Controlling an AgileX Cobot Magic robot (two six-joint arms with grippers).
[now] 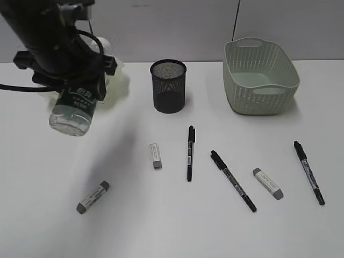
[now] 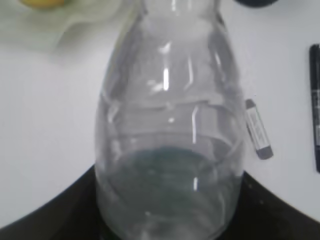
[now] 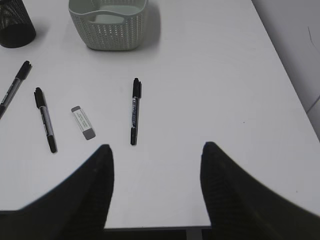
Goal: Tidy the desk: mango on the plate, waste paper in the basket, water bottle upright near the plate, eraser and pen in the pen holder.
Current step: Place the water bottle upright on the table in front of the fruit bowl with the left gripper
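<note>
My left gripper (image 1: 75,88) is shut on the water bottle (image 1: 72,110) and holds it in the air at the far left, tilted with its base toward the camera. The clear bottle (image 2: 170,125) fills the left wrist view. Behind it lies the pale green plate (image 1: 117,80), with a bit of yellow mango (image 2: 42,2) showing on the plate (image 2: 75,27). The black pen holder (image 1: 168,86) and the basket (image 1: 260,78) stand at the back. Three pens (image 1: 190,153) (image 1: 233,181) (image 1: 309,173) and three erasers (image 1: 155,155) (image 1: 93,196) (image 1: 267,183) lie on the desk. My right gripper (image 3: 157,155) is open and empty. The waste paper is out of view.
In the right wrist view the basket (image 3: 107,22), pen holder (image 3: 15,25), three pens (image 3: 135,110) and an eraser (image 3: 83,122) lie ahead. The desk's front edge (image 3: 150,227) runs just below the fingers, and its right edge (image 3: 295,100) is close.
</note>
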